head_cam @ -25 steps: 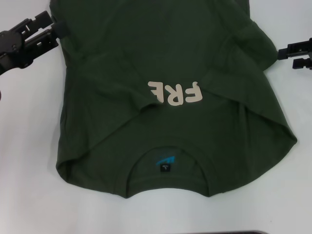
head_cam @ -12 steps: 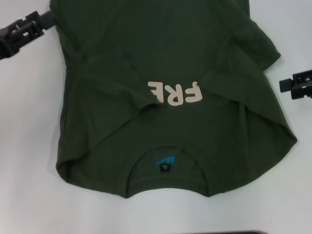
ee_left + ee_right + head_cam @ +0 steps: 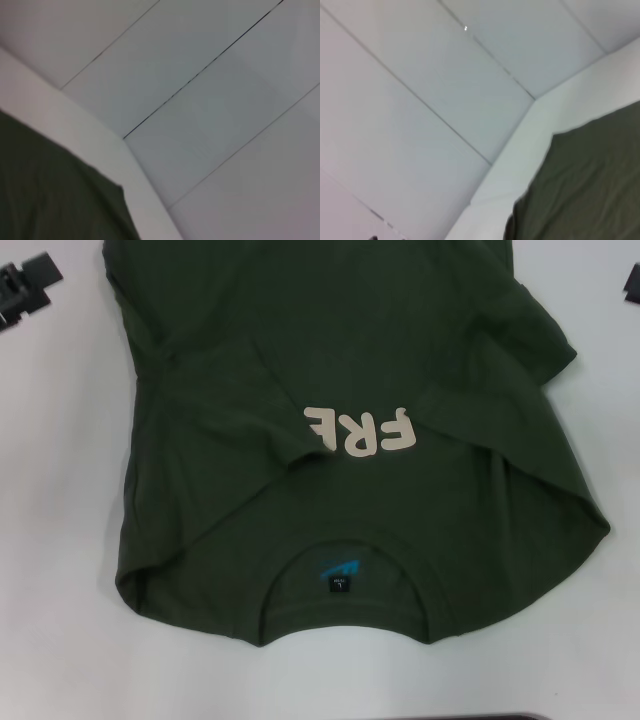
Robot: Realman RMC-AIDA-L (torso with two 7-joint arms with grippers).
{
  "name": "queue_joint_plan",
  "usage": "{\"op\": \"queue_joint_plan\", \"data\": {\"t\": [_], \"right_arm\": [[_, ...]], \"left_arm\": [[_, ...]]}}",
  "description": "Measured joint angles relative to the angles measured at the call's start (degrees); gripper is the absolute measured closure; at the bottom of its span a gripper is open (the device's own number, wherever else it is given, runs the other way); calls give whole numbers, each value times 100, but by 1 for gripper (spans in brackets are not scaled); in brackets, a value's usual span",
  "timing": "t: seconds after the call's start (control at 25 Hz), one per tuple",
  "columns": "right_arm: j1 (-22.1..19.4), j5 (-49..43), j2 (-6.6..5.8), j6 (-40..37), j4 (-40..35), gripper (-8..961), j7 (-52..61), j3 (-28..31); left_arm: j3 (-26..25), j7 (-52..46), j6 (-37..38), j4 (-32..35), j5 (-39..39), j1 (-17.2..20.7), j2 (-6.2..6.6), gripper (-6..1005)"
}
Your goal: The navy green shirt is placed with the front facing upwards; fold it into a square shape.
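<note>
Olive cotton fills the head view: the shirt [image 3: 350,430] lies front up on the white worktop [image 3: 60,640], collar and black label [image 3: 338,584] nearest the robot, both side panels already lapped inward so only part of the pale lettering [image 3: 360,432] shows. The left gripper [image 3: 25,285] sits at the far left edge, clear of the cloth; the right gripper [image 3: 632,282] barely peeks in at the far right. Whether either is open I cannot tell.

Left wrist view: a dark shirt corner [image 3: 55,195] on the worktop, wall panels beyond.

Right wrist view: shirt edge [image 3: 585,185] likewise.

Soft, light and limp, it should fold best pinched at the hem corners.
</note>
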Motion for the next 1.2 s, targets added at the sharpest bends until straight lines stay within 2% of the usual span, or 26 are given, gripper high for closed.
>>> {"op": "queue_joint_plan", "data": {"t": [0.08, 0.2, 0.32, 0.44, 0.48, 0.6, 0.76, 0.84, 0.88, 1.04, 1.2], "right_arm": [[13, -164, -33, -17, 64, 263, -26, -96], [-33, -356, 37, -153, -125, 261, -276, -235], [-209, -594, 294, -300, -621, 260, -959, -413], [-402, -710, 668, -299, -1264, 264, -1441, -448], [-460, -720, 827, -235, -1519, 265, -1487, -456], [-414, -722, 835, -286, -1527, 252, -1412, -486], [-175, -724, 608, -939, -1188, 193, -1229, -524], [-81, -736, 527, -1196, -1048, 80, -1109, -605], [-66, -738, 520, -1217, -1030, 23, -1030, -663], [-92, -750, 550, -1210, -965, 25, -927, -843], [-164, -682, 579, -1196, -778, 26, -1041, -767]], "left_arm": [[0, -313, 27, 2, 291, -76, 49, 187], [1, -554, 40, 0, 539, -110, 68, 187], [6, -872, 120, -10, 857, -120, 128, 187], [7, -908, 348, -22, 935, -111, 180, 187], [1, -875, 414, -34, 932, -106, 184, 187], [-8, -766, 639, -142, 919, -86, 173, 187], [2, -761, 802, -229, 951, -59, 152, 187], [3, -830, 860, -223, 1015, -36, 164, 187], [6, -919, 876, -217, 1111, -24, 175, 187], [16, -1638, 950, -260, 1858, 37, 207, 187], [-31, -1984, 977, -302, 2325, 105, 244, 186]]}}
